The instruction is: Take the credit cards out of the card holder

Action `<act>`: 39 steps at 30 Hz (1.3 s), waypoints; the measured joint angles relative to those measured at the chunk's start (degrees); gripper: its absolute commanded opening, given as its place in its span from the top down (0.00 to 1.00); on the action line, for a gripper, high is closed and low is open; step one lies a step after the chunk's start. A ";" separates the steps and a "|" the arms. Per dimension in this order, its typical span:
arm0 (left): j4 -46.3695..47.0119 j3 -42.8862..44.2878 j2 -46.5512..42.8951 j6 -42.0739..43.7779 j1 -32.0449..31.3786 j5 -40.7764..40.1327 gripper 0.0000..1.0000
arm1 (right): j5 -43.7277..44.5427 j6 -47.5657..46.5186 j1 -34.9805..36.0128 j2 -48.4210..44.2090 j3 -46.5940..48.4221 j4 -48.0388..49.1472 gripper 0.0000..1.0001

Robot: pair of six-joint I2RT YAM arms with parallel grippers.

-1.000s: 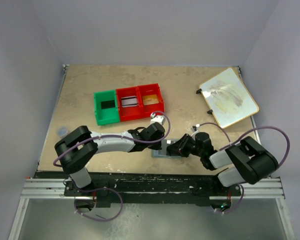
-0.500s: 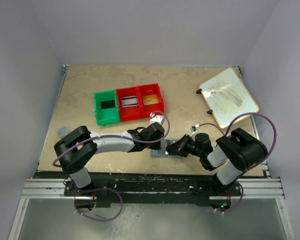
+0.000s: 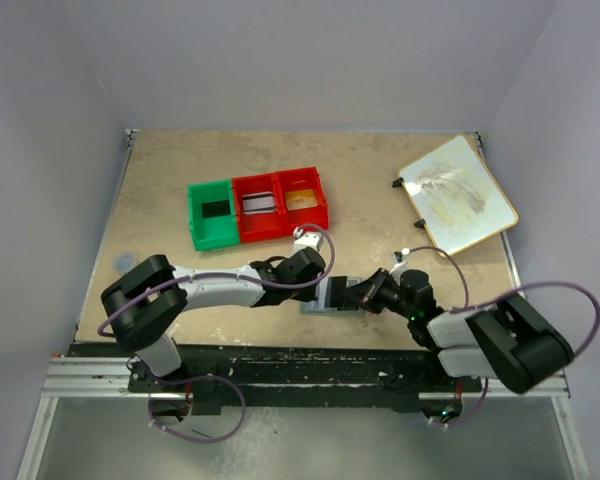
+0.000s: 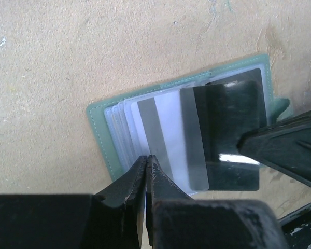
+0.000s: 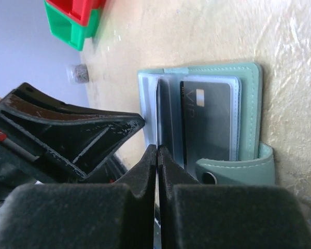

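Right gripper (image 5: 156,155) clamps dark credit card (image 4: 228,129) over card holder (image 4: 97,129); left gripper (image 4: 145,166) closed.

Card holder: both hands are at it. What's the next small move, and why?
Probably draw the right hand back slightly, sliding the dark card clear of the card holder. That card already sticks partway out in the right hand's pinch, while the shut left hand rests at the holder's edge, seemingly steadying it.

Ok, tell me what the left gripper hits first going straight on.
The pale striped credit card in the open card holder; the fingers of the left gripper sit at its edge, though depth is unclear.
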 measured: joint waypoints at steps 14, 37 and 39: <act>-4.59 -0.92 -3.06 -1.60 0.00 -3.06 0.92 | 12.02 -13.53 -0.98 -32.00 12.31 -45.16 1.00; -22.99 -6.54 -28.85 -5.07 24.33 -21.51 0.53 | 7.41 -44.04 0.42 -11.78 39.32 -43.47 1.00; -24.26 -6.36 -29.49 -4.55 27.41 -21.38 0.47 | 7.45 -46.23 1.38 -9.07 42.40 -43.56 1.00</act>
